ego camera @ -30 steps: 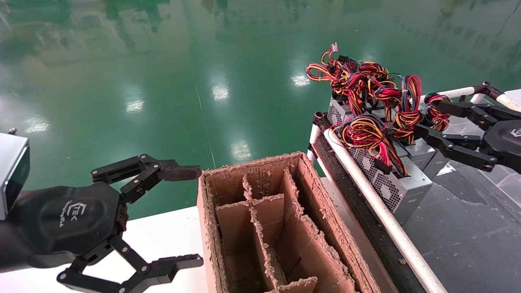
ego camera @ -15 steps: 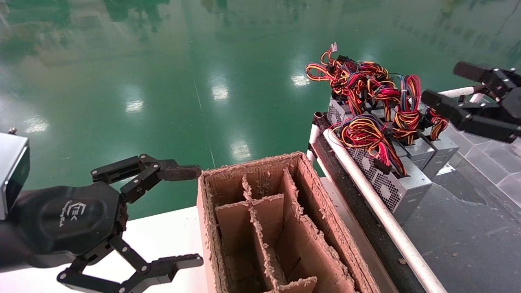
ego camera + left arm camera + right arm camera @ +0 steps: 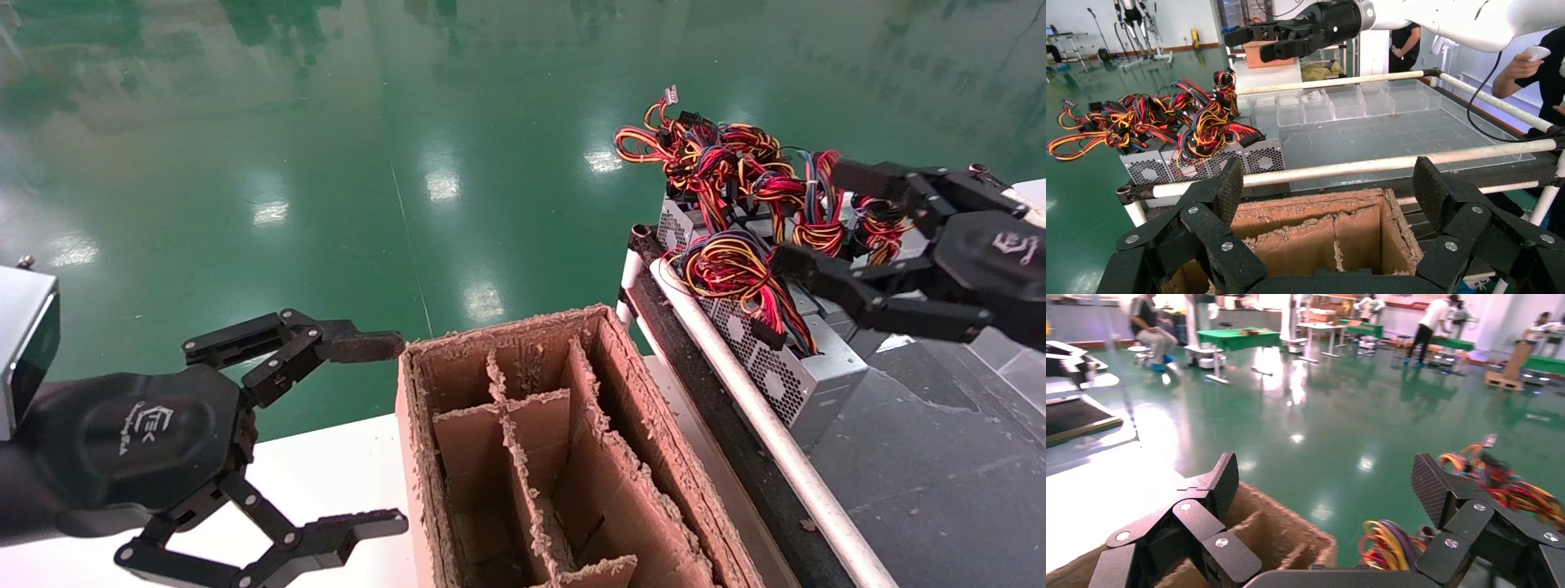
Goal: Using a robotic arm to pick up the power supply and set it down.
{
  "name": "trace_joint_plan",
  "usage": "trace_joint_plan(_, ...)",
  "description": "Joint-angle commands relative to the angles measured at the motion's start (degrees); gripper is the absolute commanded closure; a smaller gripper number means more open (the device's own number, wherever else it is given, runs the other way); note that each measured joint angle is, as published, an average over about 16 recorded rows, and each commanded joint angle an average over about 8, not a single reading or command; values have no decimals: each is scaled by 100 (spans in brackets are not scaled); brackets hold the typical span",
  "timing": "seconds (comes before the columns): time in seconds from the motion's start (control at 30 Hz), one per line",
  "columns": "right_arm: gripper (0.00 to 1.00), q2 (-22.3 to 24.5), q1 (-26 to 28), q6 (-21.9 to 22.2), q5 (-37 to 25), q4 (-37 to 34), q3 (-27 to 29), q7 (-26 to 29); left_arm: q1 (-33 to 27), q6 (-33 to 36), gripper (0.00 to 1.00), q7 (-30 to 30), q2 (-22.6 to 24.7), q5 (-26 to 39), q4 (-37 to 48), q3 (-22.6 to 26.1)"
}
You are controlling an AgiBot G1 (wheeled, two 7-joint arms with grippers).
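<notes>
Wire bundles [image 3: 735,204] and neighbouring units [image 3: 850,314] crowd the power supply [image 3: 784,371].

Wires [image 3: 735,269] hide the power supply's [image 3: 784,371] top; neighbouring units [image 3: 850,306] sit mostly hidden.

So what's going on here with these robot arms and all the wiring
The right gripper is open over a row of grey power supplies with red and yellow wire bundles, which sit behind a white rail. It holds nothing yet. The left gripper waits open beside a worn cardboard box with dividers, which looks empty as far as can be seen.
</notes>
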Motion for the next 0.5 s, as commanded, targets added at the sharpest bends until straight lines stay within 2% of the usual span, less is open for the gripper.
trace_joint_plan(0.03,0,-7,-14,-52,22,84,-28,23,0,0,0,0,0,0,0,1)
trace_joint_plan(0.5,0,-58,-109,-417,172,668,-223,187,-1,-2,0,2,-2,-3,0,5)
